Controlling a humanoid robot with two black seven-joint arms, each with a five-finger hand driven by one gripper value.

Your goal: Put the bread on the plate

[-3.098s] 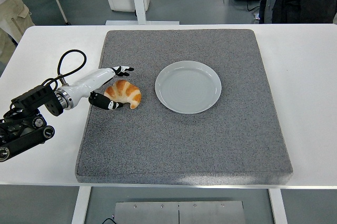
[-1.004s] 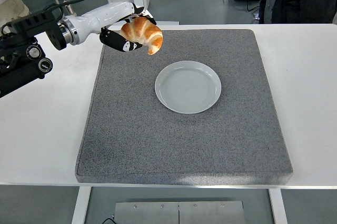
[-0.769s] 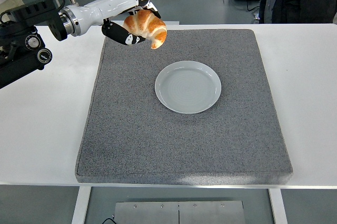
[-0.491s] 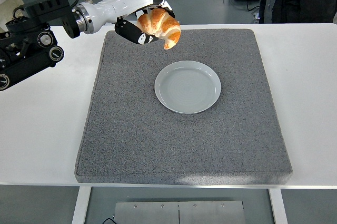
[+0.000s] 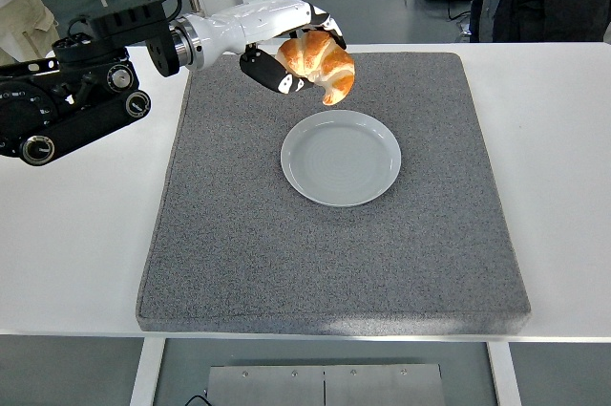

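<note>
We find no text, label, brand, number or sign that we can read anywhere in the head view.

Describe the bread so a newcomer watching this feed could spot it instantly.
Start at the grey mat covering the white table, then find the round plate near its middle. Just beyond the plate's far-left rim, the left hand holds a croissant in the air: the only golden-brown, curved thing in view.
</note>
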